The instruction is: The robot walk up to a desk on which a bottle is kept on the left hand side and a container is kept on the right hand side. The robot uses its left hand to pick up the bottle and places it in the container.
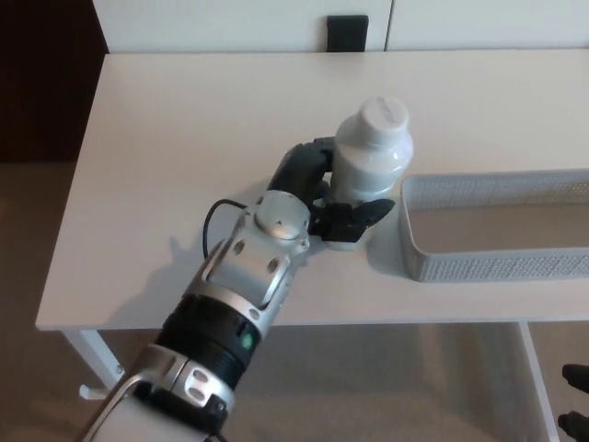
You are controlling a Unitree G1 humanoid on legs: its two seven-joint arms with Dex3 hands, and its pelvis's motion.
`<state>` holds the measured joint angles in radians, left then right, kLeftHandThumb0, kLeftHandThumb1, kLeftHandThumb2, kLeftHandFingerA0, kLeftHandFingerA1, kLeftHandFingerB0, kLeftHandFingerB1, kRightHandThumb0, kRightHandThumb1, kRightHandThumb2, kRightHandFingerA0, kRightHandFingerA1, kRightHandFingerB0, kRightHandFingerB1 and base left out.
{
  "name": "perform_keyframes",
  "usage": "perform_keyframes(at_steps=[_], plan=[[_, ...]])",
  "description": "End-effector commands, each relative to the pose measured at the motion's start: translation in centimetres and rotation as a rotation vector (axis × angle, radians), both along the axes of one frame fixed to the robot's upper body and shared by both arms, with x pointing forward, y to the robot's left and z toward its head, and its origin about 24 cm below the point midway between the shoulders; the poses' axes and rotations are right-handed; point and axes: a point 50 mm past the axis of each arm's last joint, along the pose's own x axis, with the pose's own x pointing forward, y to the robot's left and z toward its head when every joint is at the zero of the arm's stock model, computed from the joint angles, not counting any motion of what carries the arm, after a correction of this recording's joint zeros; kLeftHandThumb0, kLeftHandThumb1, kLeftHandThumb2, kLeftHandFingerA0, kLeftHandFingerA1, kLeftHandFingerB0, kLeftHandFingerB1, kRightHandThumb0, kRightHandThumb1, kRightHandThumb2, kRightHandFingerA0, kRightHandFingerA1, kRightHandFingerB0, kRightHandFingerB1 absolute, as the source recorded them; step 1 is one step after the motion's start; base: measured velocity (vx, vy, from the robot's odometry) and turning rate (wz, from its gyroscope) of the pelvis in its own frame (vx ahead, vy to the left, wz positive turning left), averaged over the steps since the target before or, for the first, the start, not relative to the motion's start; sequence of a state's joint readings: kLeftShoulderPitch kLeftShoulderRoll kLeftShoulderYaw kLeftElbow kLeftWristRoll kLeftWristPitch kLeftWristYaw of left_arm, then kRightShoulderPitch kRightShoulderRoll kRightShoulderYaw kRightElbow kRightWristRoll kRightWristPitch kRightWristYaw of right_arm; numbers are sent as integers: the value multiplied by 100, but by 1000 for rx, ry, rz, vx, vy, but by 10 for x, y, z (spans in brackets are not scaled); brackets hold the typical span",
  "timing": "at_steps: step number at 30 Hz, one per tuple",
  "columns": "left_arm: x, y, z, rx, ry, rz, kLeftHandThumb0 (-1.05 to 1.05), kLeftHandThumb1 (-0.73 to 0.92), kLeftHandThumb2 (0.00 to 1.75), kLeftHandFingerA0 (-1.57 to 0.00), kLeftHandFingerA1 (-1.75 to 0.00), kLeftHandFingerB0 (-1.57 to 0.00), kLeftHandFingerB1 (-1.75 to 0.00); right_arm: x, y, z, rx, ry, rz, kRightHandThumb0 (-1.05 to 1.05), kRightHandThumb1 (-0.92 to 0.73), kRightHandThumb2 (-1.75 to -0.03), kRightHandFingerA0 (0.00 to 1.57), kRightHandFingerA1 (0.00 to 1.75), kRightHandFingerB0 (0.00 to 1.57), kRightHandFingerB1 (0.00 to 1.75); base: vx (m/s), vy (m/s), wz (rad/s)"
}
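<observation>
The white bottle (371, 157) with a round white cap is on the desk, tilted to the right, just left of the container. My left hand (324, 198) is shut on its lower body, thumb in front and fingers behind. The container (433, 261) is a grey mesh tray on the right part of the white desk (184, 138); its left wall is close to the bottle. A small dark part at the bottom right corner may be my right hand (575, 422); its state is hidden.
A small black object (348, 33) stands at the desk's far edge against the white wall. The desk's white frame shows below the front edge, over a beige floor. A dark area lies to the far left.
</observation>
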<state>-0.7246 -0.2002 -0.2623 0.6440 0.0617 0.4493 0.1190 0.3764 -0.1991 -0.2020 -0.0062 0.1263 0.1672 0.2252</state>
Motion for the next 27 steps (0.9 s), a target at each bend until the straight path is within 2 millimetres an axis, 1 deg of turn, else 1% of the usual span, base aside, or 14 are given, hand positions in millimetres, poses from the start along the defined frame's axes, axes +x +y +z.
perform_keyframes(at_steps=[1,4,5,7,8,10,12,17,18,19,21,25,26,27], plan=[[11,16,35,-24,-301,52,-20,75,74,-120,-127,-86,-105,8,-5,5,-5,0,-2,-27,-69,-60,52,54,49,51,0,0,0],[12,17,54,-31,-371,47,-22,77,67,-113,-133,-89,-103,8,-6,4,-10,1,-3,-27,-69,-60,53,54,50,51,0,0,0],[11,16,68,-70,-412,42,-19,78,65,-111,-123,-86,-107,8,-7,4,-14,5,-4,-27,-69,-60,53,54,50,50,0,0,0],[8,15,85,-127,-460,32,-19,78,65,-111,-123,-86,-107,9,-7,4,-19,9,-5,-27,-69,-60,53,54,50,50,0,0,0],[6,14,97,-151,-496,12,-19,77,66,-114,-111,-86,-91,9,-7,4,-19,10,-6,-28,-69,-60,53,55,49,51,0,0,0],[1,11,117,-189,-545,-14,-17,78,65,-109,-113,-87,-91,10,-7,4,-19,11,-8,-27,-69,-60,53,55,49,51,0,0,0],[-4,5,129,-208,-568,-44,-18,79,63,-109,-114,-83,-94,9,-8,3,-23,17,-10,-26,-70,-60,53,55,50,51,0,0,0],[-11,-4,136,-218,-580,-102,-15,79,67,-113,-119,-85,-91,7,-8,0,-33,33,-8,-28,-70,-60,53,54,50,50,0,0,0],[-13,-8,135,-219,-574,-111,-16,80,65,-111,-117,-87,-91,5,-8,-1,-36,36,1,-28,-71,-61,50,53,48,50,0,0,0],[-15,-13,134,-227,-562,-125,-15,80,67,-112,-103,-85,-89,4,-7,-2,-38,39,10,-28,-71,-61,51,53,47,49,0,0,0],[-18,-19,133,-237,-548,-140,-15,80,67,-112,-103,-85,-89,3,-7,-3,-39,42,18,-28,-71,-61,51,53,47,49,0,0,0],[-23,-43,131,-232,-533,-192,-14,73,71,-112,-108,-87,-89,5,-8,-3,-25,44,17,-29,-69,-60,52,55,48,49,0,0,0],[-25,-53,128,-235,-507,-212,-14,73,72,-107,-111,-87,-91,5,-7,-4,-29,47,16,-27,-69,-60,54,55,49,49,0,0,0],[-25,-53,128,-235,-507,-212,-14,73,72,-107,-111,-87,-91,5,-7,-4,-29,47,16,-27,-69,-60,54,55,49,49,0,0,0]])
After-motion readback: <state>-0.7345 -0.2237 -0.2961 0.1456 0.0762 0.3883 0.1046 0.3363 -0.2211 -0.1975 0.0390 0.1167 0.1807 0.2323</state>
